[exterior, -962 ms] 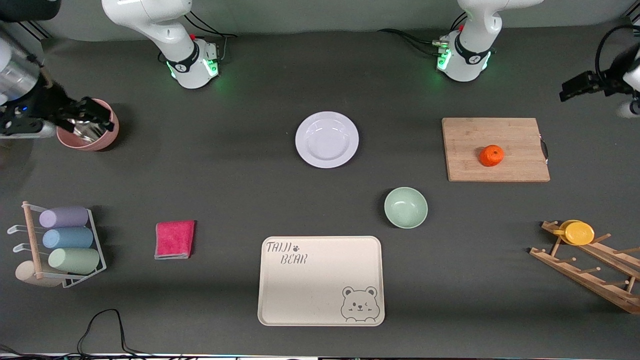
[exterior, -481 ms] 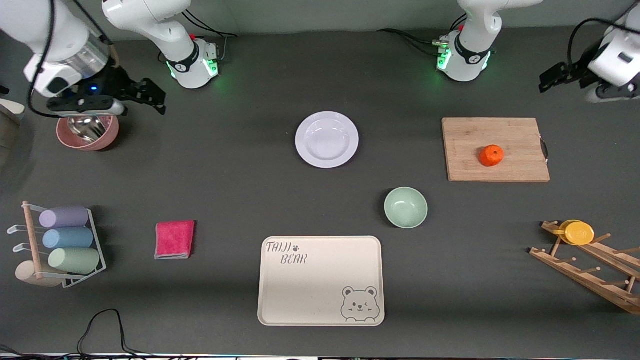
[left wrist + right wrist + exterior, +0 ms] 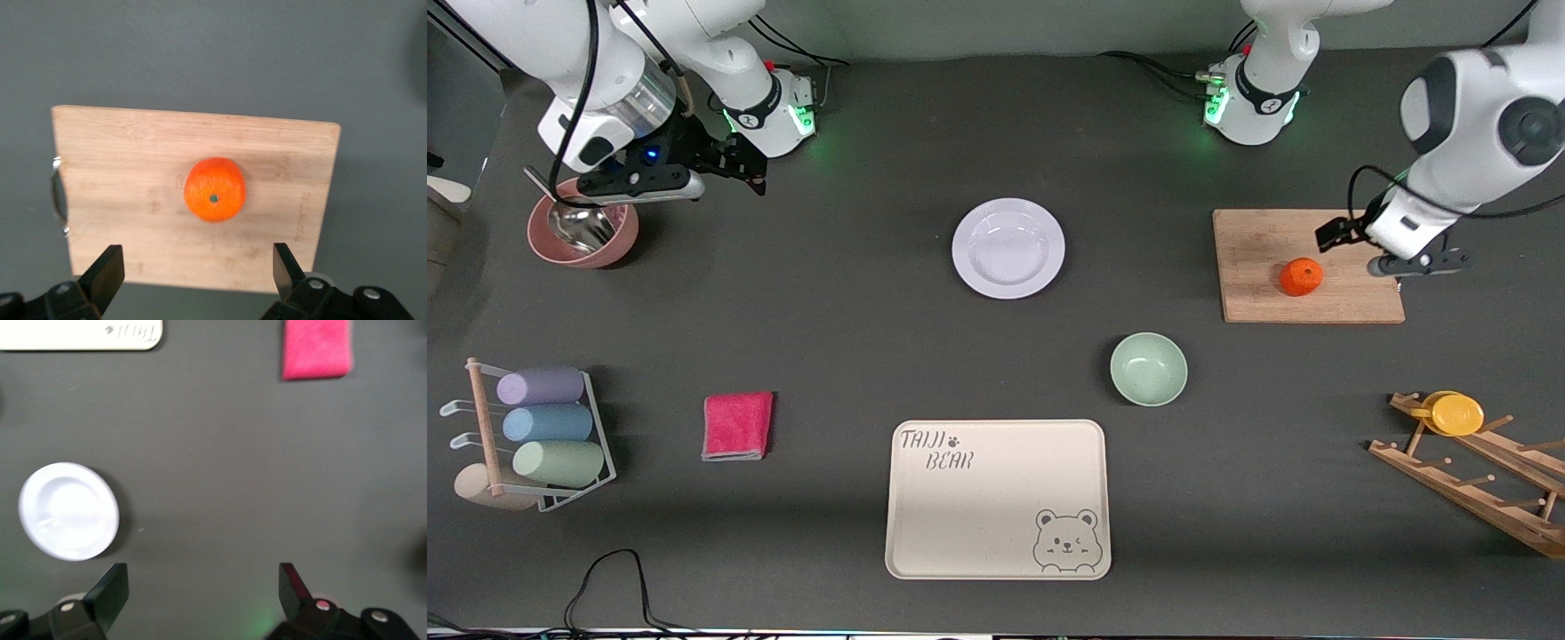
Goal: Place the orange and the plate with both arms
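Note:
The orange (image 3: pixel 1301 276) lies on a wooden cutting board (image 3: pixel 1263 293) toward the left arm's end of the table. It also shows in the left wrist view (image 3: pixel 214 189). The lavender-white plate (image 3: pixel 1008 248) sits on the bare table near the middle and shows in the right wrist view (image 3: pixel 69 511). My left gripper (image 3: pixel 1352 233) (image 3: pixel 195 270) is open and empty, up over the cutting board's edge beside the orange. My right gripper (image 3: pixel 743 166) (image 3: pixel 203 588) is open and empty, up over bare table between a pink bowl and the plate.
The pink bowl (image 3: pixel 583 233) holds a metal ladle. A green bowl (image 3: pixel 1148 369), the cream bear tray (image 3: pixel 996 498) and a pink cloth (image 3: pixel 737 425) lie nearer the camera. A cup rack (image 3: pixel 534 436) and a wooden peg rack with a yellow cup (image 3: pixel 1458 413) stand at the table ends.
Both arms have swung in from the table's ends. The left gripper now hangs over the cutting board by the orange. The right gripper has moved off the pink bowl toward the plate.

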